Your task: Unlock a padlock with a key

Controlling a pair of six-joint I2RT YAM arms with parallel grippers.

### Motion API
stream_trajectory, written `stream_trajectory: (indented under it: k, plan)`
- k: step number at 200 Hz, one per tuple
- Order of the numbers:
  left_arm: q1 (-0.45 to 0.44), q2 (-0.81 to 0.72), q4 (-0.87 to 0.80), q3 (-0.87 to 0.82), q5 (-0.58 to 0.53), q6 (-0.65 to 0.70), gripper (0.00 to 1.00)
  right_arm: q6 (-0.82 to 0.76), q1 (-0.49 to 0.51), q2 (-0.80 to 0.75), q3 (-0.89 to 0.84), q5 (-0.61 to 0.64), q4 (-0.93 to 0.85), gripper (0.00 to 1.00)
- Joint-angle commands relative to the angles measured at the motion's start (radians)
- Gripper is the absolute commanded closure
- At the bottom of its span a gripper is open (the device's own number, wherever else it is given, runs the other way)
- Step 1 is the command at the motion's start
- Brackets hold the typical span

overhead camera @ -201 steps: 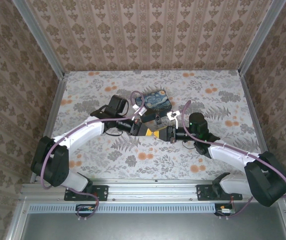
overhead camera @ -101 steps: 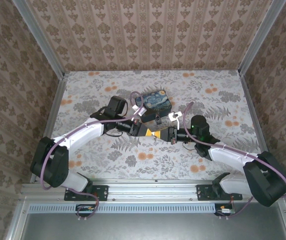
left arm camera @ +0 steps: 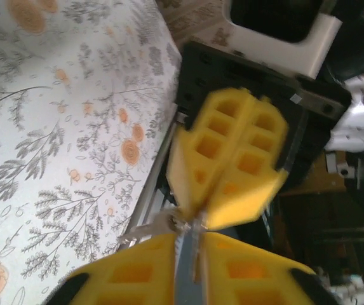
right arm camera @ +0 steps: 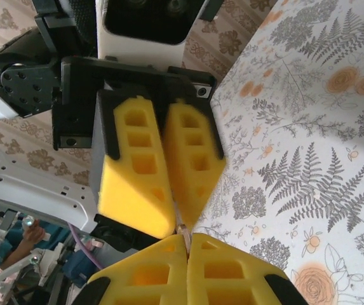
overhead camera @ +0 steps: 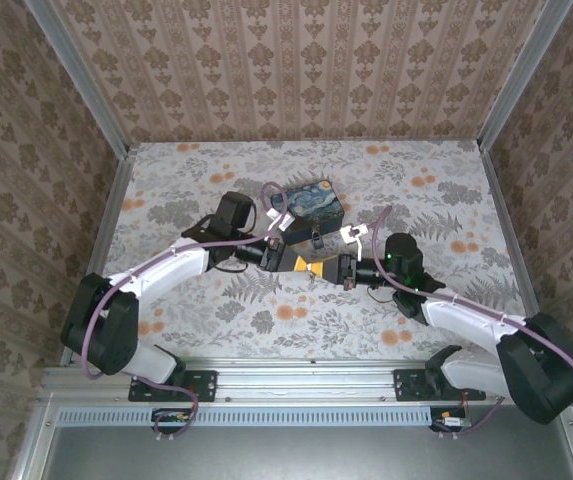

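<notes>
My two grippers meet tip to tip above the middle of the table. The left gripper (overhead camera: 301, 265) is just starting to open. The right gripper (overhead camera: 328, 268) is shut on a thin metal sliver, the key (right arm camera: 182, 229), which reaches into the gap between the left gripper's pads (right arm camera: 137, 171). Most of the key is hidden by the yellow pads.
A dark blue box (overhead camera: 314, 203) with a swirly painted lid lies just behind the grippers. The floral tabletop (overhead camera: 416, 180) is ringed by patterned walls and a metal rail (overhead camera: 306, 375) along the near edge.
Both grippers, still joined at the tips, have barely moved. The right arm's wrist has swung slightly right.
</notes>
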Motion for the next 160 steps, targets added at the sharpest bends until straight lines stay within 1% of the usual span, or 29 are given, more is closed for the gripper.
stream_trajectory:
  k: [1,9,21,39,50,57,67,70,71,72,75,83,93,106,115,123,140,160]
  plan:
    - [0.025,-0.007,-0.031,0.005,-0.116,0.04,0.65,-0.114,0.003,-0.072,0.022,0.057,-0.153,1.0]
    - [0.035,-0.011,-0.034,0.01,-0.137,0.046,0.59,-0.127,-0.014,-0.081,0.022,0.081,-0.205,1.0]
    - [0.044,-0.016,-0.051,0.028,-0.173,0.055,0.53,-0.135,-0.048,-0.091,0.025,0.105,-0.262,1.0]
    - [0.045,-0.012,-0.062,0.056,-0.239,0.054,0.48,-0.136,-0.097,-0.112,0.019,0.151,-0.323,1.0]
    - [0.039,-0.001,-0.065,0.068,-0.312,0.037,0.47,-0.148,-0.117,-0.131,0.023,0.194,-0.379,1.0]
    - [0.031,0.009,-0.07,0.076,-0.378,0.021,0.47,-0.161,-0.123,-0.143,0.032,0.234,-0.431,1.0]
    - [0.003,0.023,-0.077,0.082,-0.538,-0.016,0.47,-0.174,-0.132,-0.16,0.043,0.297,-0.494,1.0]
    - [-0.01,0.029,-0.075,0.085,-0.583,-0.024,0.46,-0.176,-0.133,-0.166,0.046,0.322,-0.512,1.0]
    - [-0.016,0.031,-0.074,0.085,-0.583,-0.027,0.46,-0.177,-0.133,-0.167,0.047,0.329,-0.52,1.0]
    - [-0.022,0.033,-0.074,0.085,-0.618,-0.03,0.46,-0.177,-0.134,-0.168,0.049,0.338,-0.527,1.0]
    - [-0.038,0.039,-0.077,0.09,-0.647,-0.043,0.46,-0.178,-0.136,-0.173,0.052,0.364,-0.544,1.0]
    - [-0.079,0.062,-0.084,0.101,-0.788,-0.083,0.45,-0.179,-0.143,-0.187,0.056,0.42,-0.579,1.0]
    - [-0.118,0.105,-0.075,0.112,-0.919,-0.16,0.45,-0.176,-0.149,-0.201,0.065,0.498,-0.621,1.0]
    - [-0.153,0.157,-0.018,0.109,-1.05,-0.268,0.45,-0.176,-0.16,-0.209,0.082,0.578,-0.674,1.0]
    - [-0.175,0.196,0.038,0.111,-1.116,-0.319,0.45,-0.178,-0.169,-0.207,0.093,0.609,-0.705,1.0]
    - [-0.198,0.234,0.05,0.134,-1.179,-0.357,0.44,-0.18,-0.174,-0.205,0.103,0.627,-0.725,1.0]
    - [-0.246,0.323,0.038,0.214,-1.291,-0.394,0.43,-0.178,-0.185,-0.209,0.111,0.665,-0.752,1.0]
    - [-0.277,0.415,0.05,0.286,-1.362,-0.445,0.41,-0.181,-0.193,-0.228,0.11,0.708,-0.77,1.0]
